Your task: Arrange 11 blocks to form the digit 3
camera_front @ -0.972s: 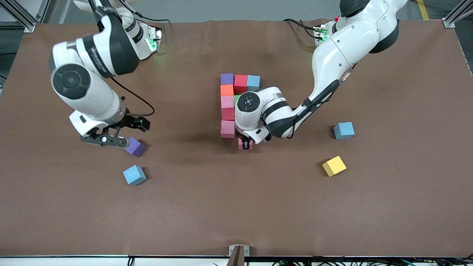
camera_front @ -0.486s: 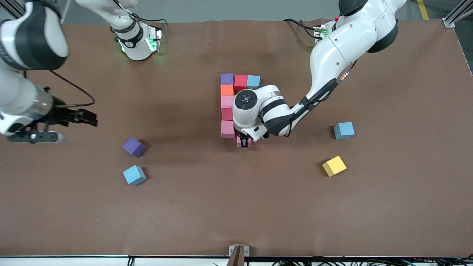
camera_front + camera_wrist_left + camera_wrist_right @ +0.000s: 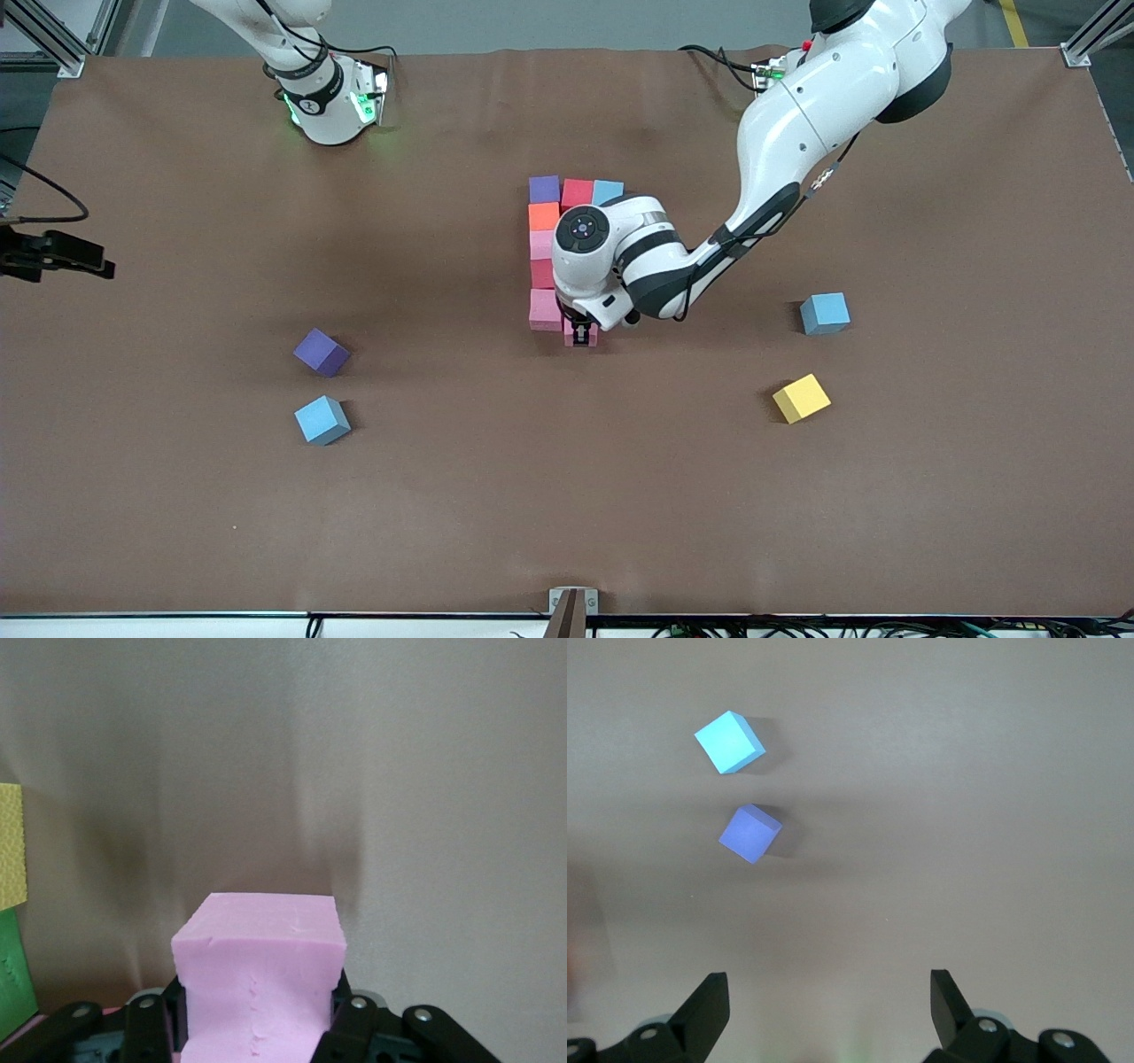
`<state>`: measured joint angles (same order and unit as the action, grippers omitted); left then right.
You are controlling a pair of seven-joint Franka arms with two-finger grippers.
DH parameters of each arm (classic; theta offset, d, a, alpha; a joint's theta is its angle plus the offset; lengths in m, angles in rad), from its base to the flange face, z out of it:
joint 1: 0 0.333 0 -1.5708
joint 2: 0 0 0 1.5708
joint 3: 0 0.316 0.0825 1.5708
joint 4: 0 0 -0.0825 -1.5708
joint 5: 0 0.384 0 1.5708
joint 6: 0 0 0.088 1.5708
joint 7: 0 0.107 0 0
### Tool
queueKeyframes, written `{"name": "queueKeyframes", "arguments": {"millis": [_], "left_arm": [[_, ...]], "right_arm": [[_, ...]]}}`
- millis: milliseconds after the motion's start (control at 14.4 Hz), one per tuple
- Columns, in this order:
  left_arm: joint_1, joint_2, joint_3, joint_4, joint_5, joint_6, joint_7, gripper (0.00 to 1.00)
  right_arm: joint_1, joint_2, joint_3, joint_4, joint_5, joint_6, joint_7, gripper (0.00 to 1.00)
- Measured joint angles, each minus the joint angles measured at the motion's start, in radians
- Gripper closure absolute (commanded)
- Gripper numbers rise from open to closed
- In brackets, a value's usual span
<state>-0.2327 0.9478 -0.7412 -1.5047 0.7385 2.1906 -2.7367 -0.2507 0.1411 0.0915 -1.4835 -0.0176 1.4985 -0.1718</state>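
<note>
- My left gripper (image 3: pixel 582 336) is down at the table's middle, fingers (image 3: pixel 354 1028) pinching a pink block (image 3: pixel 258 970) on 2 opposite sides.
- That held block sits at the camera-near end of the figure (image 3: pixel 561 248), touching the pink cube (image 3: pixel 545 310) at its 9 o'clock in the front view.
- Figure so far: purple cube (image 3: pixel 544 189), red cube (image 3: pixel 577 191), light blue cube (image 3: pixel 608 190) in a row at 12 o'clock; an orange cube (image 3: pixel 543 215), then pink and red ones, run down toward 6 o'clock. My wrist hides the rest.
- My right gripper (image 3: pixel 828 1005) is spread wide, holding nothing, up over the right arm's end of the table.
- Loose: purple block (image 3: pixel 321 352) and light blue block (image 3: pixel 322 419) at the figure's 8 o'clock; another light blue block (image 3: pixel 824 313) and a yellow block (image 3: pixel 801 398) at its 4 o'clock.
</note>
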Motion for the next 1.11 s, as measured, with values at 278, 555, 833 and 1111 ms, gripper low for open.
{"name": "queueKeyframes", "arguments": {"millis": [278,555,833,1111], "left_arm": [[-0.002,-0.003,0.0,-0.006,-0.005,0.0,-0.007,0.78],[-0.006,-0.01,0.0,-0.019,-0.006,0.001,-0.008,0.77],[-0.01,-0.019,0.0,-0.036,-0.006,0.001,-0.011,0.4],[-0.009,-0.02,0.001,-0.043,-0.008,-0.003,-0.011,0.0]], "right_arm": [[-0.013,0.0,0.005,0.021,-0.003,-0.022,0.0,0.0],[-0.013,-0.001,0.016,0.067,-0.035,-0.041,0.0,0.0],[-0.015,0.001,0.018,0.086,-0.028,-0.061,0.0,0.0],[0.01,0.006,0.028,0.086,0.004,-0.058,0.001,0.0]]}}
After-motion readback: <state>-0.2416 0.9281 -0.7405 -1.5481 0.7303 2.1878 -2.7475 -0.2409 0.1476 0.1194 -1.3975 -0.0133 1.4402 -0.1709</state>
